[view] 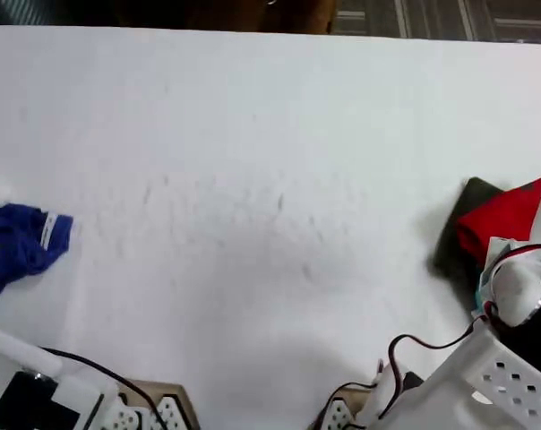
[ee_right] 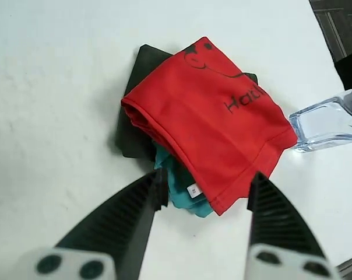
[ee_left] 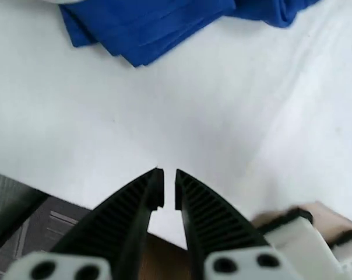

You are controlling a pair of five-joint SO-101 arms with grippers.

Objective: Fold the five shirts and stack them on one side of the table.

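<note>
Table (view: 270, 161) white, dark floor (view: 450, 18) beyond

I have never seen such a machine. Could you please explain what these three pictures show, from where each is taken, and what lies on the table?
These are two robot arms at a white table. One picture looks down from above; the other two come from a camera on each arm's wrist. The left gripper is shut and holds nothing; a blue shirt lies ahead of it. The right gripper is open above a stack: a red shirt on top, a teal shirt and a dark shirt under it. A clear container is beside the stack.
</note>
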